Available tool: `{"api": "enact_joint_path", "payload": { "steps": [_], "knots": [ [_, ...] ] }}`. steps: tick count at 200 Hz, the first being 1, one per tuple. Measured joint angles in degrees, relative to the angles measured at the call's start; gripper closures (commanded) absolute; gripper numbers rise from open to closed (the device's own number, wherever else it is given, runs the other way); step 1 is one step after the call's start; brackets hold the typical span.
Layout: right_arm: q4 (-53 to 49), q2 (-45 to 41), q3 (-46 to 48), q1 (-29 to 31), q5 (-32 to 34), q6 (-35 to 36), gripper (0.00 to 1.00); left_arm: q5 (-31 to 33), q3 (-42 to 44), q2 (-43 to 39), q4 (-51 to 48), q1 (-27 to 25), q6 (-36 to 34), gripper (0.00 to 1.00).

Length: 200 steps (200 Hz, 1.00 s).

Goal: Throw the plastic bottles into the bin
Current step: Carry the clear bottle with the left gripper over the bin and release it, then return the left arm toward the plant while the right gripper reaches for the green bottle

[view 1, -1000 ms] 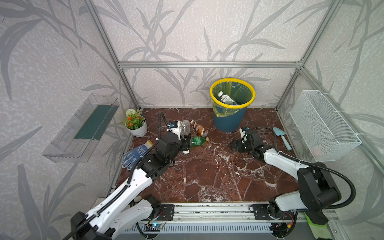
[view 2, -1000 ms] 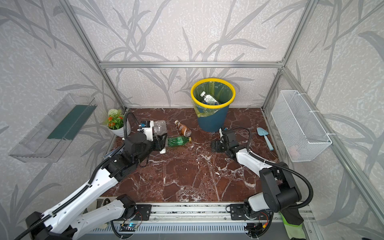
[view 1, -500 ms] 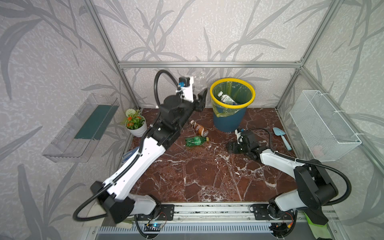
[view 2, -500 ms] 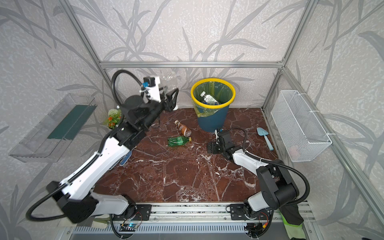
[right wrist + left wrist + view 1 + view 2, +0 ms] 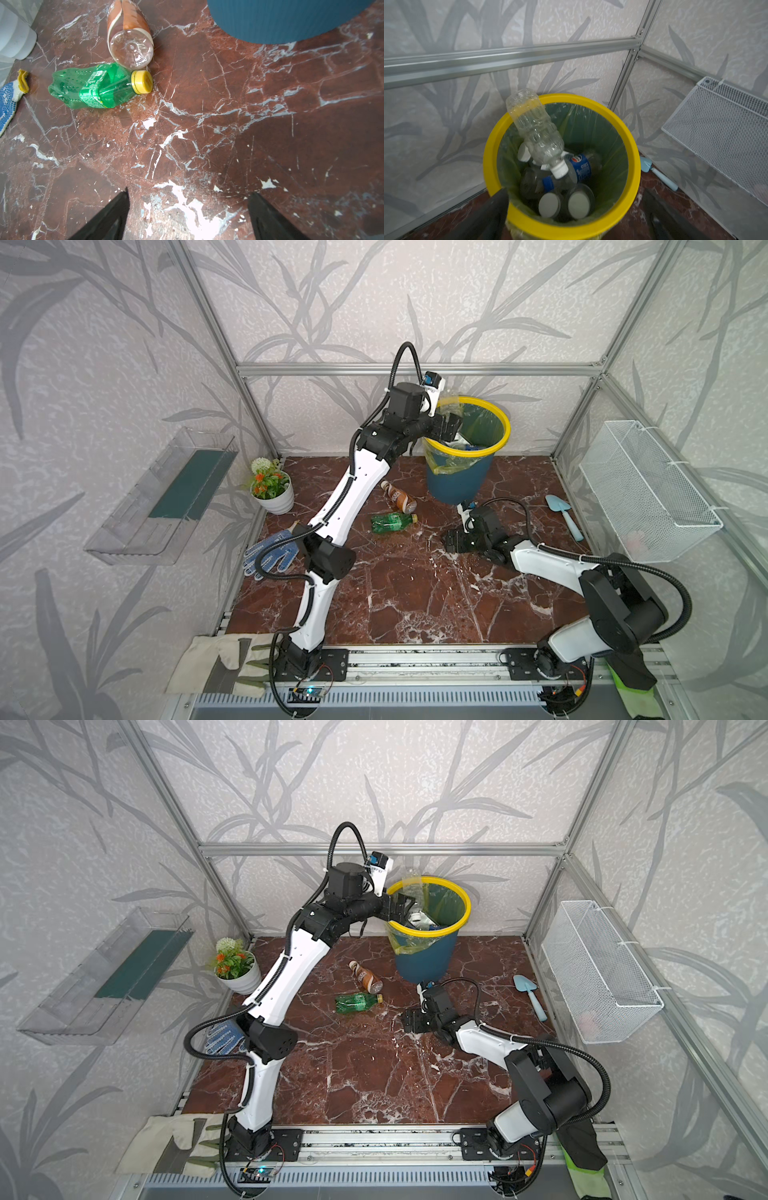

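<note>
My left gripper (image 5: 451, 427) hovers at the near-left rim of the bin (image 5: 505, 435), jaws open and empty. A clear plastic bottle (image 5: 535, 133) with a white cap hangs loose just beyond it, cap down, tipping over the yellow rim (image 5: 633, 155) into the bin; it also shows in a top view (image 5: 415, 890). Several bottles lie inside the bin. A green bottle (image 5: 392, 522) and a brown bottle (image 5: 399, 497) lie on the floor left of the bin. My right gripper (image 5: 453, 541) is low over the floor, open and empty, with the green bottle (image 5: 93, 89) ahead of it.
A light-blue trowel (image 5: 563, 510) lies right of the bin. A white wire basket (image 5: 644, 489) hangs on the right wall and a clear shelf (image 5: 166, 493) on the left wall. A flower pot (image 5: 272, 489) and a blue-dotted glove (image 5: 270, 551) sit at the left.
The left arm rose from the floor with the clear bottle, swung to the bin rim and opened; the bottle is now loose and falling in. The right gripper slid a little left along the floor.
</note>
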<state>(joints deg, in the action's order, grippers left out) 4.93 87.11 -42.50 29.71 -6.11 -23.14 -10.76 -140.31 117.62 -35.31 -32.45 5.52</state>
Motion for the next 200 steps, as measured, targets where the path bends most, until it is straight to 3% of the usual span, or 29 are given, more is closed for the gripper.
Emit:
{"api": "enact_joint_path", "payload": {
  "steps": [29,75,157,200],
  "knots": [
    [0.5,0.4,0.0,0.0,-0.2,0.1,0.1,5.2,17.7,-17.6,4.0,0.8,-2.6,0.01],
    [0.5,3.5,-2.1,0.2,-0.9,0.7,0.1,11.0,34.4,-36.0,10.3,4.2,-5.0,0.01],
    [-1.9,3.7,-5.6,1.7,-1.2,5.1,0.1,16.0,53.9,-42.8,8.6,15.1,-3.8,0.01],
    [-10.6,6.8,-15.1,5.0,-5.2,17.4,0.1,15.1,65.3,-47.9,8.0,21.4,-0.9,0.02]
  ]
}}
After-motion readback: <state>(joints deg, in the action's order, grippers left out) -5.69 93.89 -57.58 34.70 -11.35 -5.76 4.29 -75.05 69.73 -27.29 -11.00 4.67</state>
